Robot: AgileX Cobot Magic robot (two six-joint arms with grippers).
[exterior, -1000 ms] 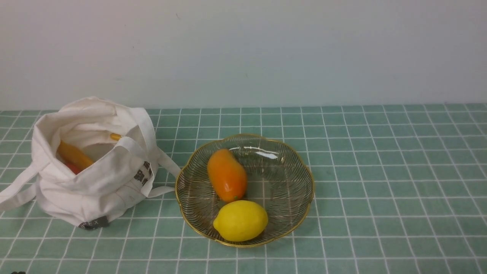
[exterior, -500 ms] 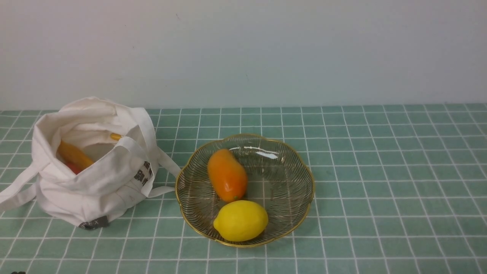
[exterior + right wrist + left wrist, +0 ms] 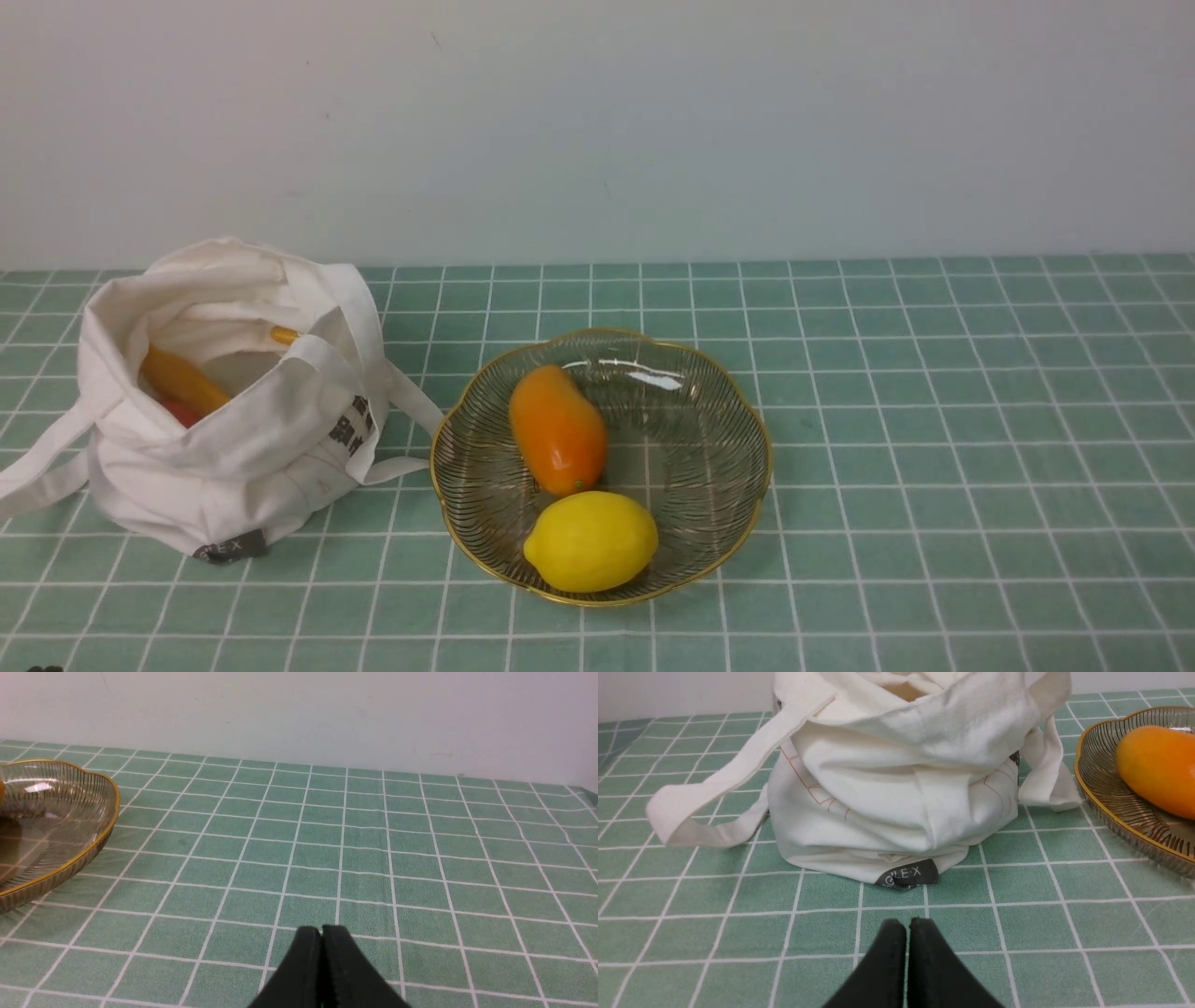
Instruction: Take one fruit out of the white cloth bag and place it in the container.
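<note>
The orange oval fruit lies inside the clear glass bowl with the gold rim, at the table's middle. It also shows in the left wrist view as the fruit in the bowl. The white cloth bag sits slumped and open to the bowl's left, with its dark tag toward me. My left gripper is shut and empty, low over the cloth in front of the bag. My right gripper is shut and empty, to the right of the bowl. Neither gripper shows in the front view.
A yellow lemon rests at the bowl's near side. Long yellow-orange bananas and something red lie inside the bag. One strap trails out over the green checked cloth. A pale wall stands behind.
</note>
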